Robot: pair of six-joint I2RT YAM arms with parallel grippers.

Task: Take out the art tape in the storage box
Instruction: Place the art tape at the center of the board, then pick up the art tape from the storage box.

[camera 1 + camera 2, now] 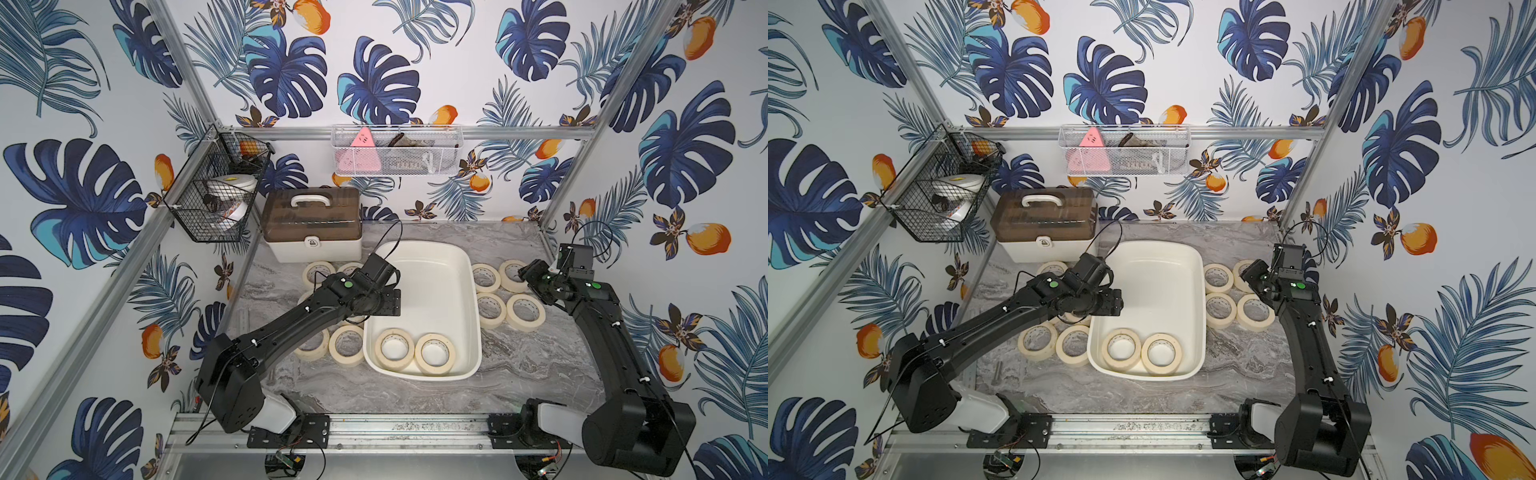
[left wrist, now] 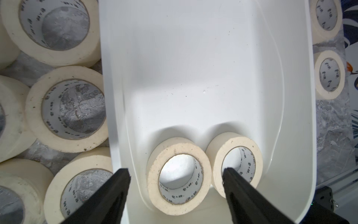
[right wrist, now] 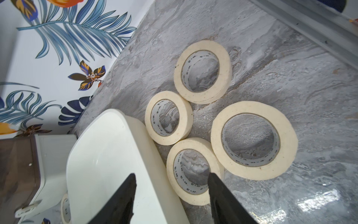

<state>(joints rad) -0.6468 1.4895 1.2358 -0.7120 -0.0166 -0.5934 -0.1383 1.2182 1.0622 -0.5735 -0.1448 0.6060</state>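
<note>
**Two rolls left to lift**

My left gripper (image 2: 174,170), parted and empty, hangs above the two art tape rolls (image 2: 179,175) inside the storage box (image 2: 203,67), lined up to straddle one. My right gripper (image 3: 172,175), parted and empty, hovers beside the box over the unloaded rolls (image 3: 253,140)

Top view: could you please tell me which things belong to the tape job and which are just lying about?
Job: storage box; two art tape rolls inside it; rolls already out on the table.
Lying about: brown-lidded case; black wire basket; white mesh basket.
</note>
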